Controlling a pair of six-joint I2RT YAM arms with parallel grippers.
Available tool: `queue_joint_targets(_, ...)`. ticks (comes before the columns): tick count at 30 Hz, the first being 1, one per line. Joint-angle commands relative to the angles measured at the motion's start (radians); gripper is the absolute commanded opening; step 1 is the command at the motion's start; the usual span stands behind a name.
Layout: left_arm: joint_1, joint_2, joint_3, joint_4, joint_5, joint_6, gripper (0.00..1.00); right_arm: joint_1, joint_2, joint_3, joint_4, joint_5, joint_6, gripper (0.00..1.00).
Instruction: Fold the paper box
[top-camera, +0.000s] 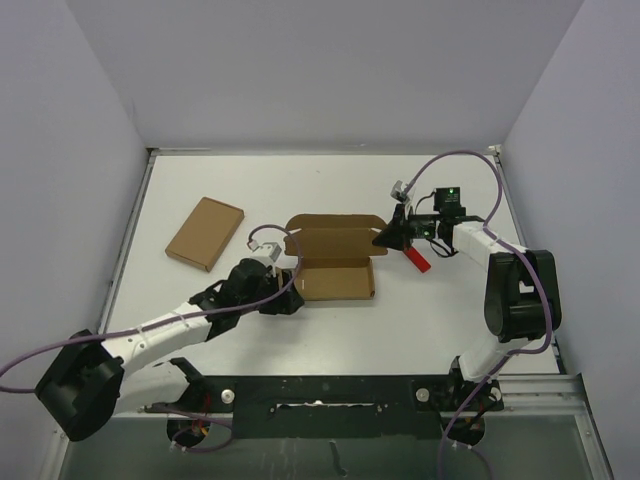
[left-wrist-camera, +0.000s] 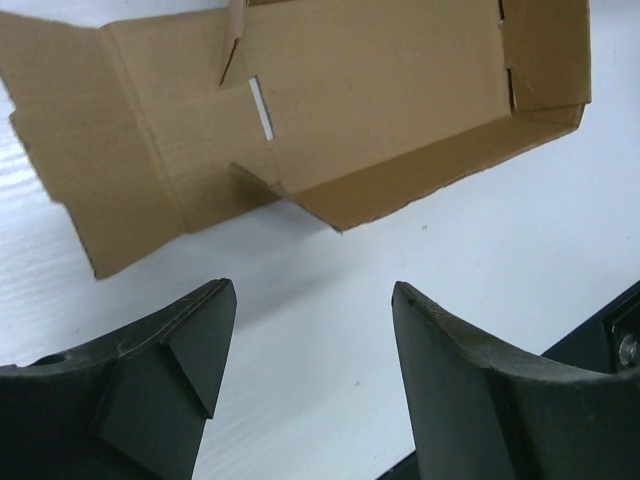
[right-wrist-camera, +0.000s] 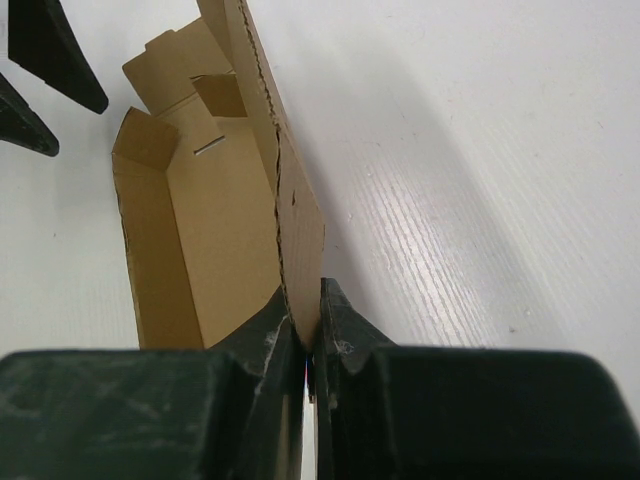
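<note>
Paper box (top-camera: 335, 265), plain brown, pinched by right hand (right-wrist-camera: 306, 302).

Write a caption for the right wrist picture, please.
The right gripper pinches one side flap of the half-folded plain brown cardboard box on the white table.

The paper box (right-wrist-camera: 210, 230) is seen lying open on the white table (right-wrist-camera: 480, 180), stretched from the middle up toward 11 o'clock. Its tall side wall is pinched at 6 o'clock by the right gripper (right-wrist-camera: 310, 325), with the jaws pressed tight on the card. Small flaps are stood up at the far end. The left gripper (right-wrist-camera: 78, 128) is seen at 10 o'clock, spread wide, not touching the box.
</note>
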Motion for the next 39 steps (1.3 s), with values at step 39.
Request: queue_joint_targets(39,-0.015,0.310,0.062,0.402,0.186,0.441,0.44,0.009,0.002,0.024,-0.001,-0.027,-0.008,0.00)
